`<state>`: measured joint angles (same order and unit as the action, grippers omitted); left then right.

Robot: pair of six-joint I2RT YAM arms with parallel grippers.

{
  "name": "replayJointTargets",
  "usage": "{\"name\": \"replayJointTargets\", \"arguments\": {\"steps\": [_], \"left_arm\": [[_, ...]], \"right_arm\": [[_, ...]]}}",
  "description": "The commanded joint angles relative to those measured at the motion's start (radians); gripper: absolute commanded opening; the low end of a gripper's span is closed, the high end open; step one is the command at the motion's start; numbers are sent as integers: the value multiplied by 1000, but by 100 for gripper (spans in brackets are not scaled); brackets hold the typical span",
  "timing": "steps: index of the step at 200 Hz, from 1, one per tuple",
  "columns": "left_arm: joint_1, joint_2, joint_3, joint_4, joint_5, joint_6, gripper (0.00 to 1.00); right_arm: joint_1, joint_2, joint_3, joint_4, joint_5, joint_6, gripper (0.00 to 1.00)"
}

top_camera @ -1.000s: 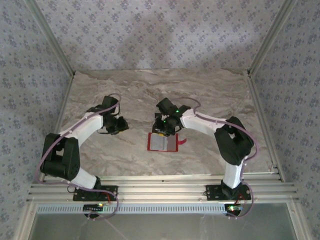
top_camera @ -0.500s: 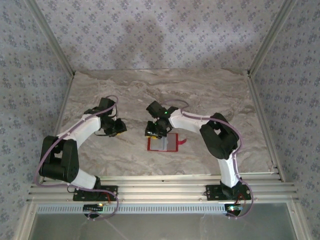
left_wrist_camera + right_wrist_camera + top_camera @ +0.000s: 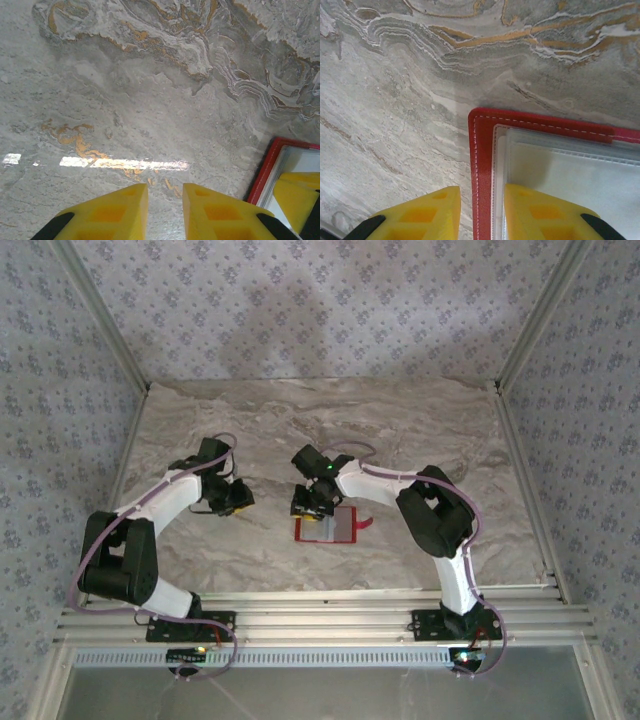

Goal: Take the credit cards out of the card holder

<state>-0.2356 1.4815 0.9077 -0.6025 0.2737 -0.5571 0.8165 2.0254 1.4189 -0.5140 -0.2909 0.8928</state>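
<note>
Slightly parted, right tool [image 3: 481,195] straddles the card holder [image 3: 560,165] edge.

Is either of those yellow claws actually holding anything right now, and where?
Nothing looks held. The right gripper straddles the card holder's red edge with fingers apart, not pinching; the left gripper hangs narrowly open above the table.

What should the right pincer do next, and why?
Probably ease the right pincer down a little. Its yellow fingers stand slightly apart, straddling the stitched border of the open red folding wallet lying flat: one above the grey marble table, one above the pale inner pocket, so it seems lined up to pinch that edge.
</note>
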Motion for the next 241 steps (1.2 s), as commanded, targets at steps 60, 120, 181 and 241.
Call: {"name": "replayJointTargets", "arguments": {"steps": [60, 120, 181, 241], "left_arm": [[5, -14, -2, -3, 18, 7, 26], [5, -12, -1, -5, 17, 5, 26], [4, -13, -4, 0, 20, 2, 26], [-89, 38, 11, 43, 69, -32, 25]], "right_arm": [[18, -31, -7, -135, 122, -49, 31], [21, -62, -13, -179, 167, -81, 31], [33, -120, -42, -149, 130, -88, 32], [31, -94, -73, -141, 103, -93, 32]]}}
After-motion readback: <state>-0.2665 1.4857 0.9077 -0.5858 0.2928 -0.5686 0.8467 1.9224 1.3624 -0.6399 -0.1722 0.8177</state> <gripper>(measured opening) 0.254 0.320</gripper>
